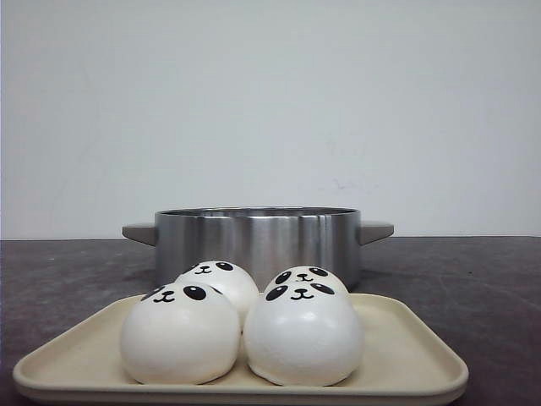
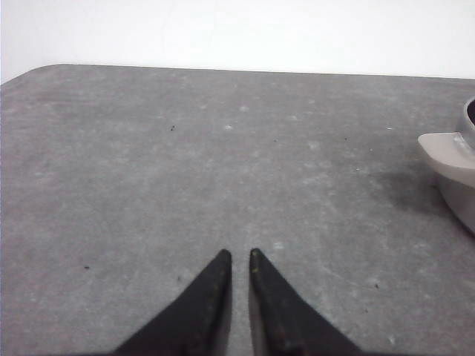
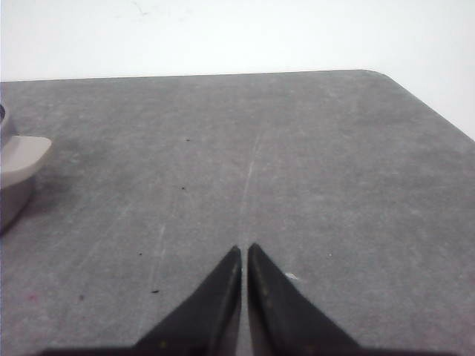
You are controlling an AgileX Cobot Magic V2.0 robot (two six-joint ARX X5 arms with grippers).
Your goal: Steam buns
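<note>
Several white panda-faced buns sit close together on a beige tray point(image 1: 406, 364) at the front of the table: front left bun point(image 1: 179, 335), front right bun point(image 1: 303, 337), back left bun point(image 1: 221, 281), back right bun point(image 1: 307, 277). Behind them stands a steel pot point(image 1: 258, 241) with grey handles. My left gripper point(image 2: 240, 256) is shut and empty over bare table, the pot's handle point(image 2: 447, 152) off to its side. My right gripper point(image 3: 244, 250) is shut and empty over bare table, the pot's other handle point(image 3: 21, 157) at the view's edge. Neither gripper shows in the front view.
The table is dark grey stone-like, with its rounded far corners in the left wrist view point(image 2: 44, 70) and the right wrist view point(image 3: 371, 74). A plain white wall stands behind.
</note>
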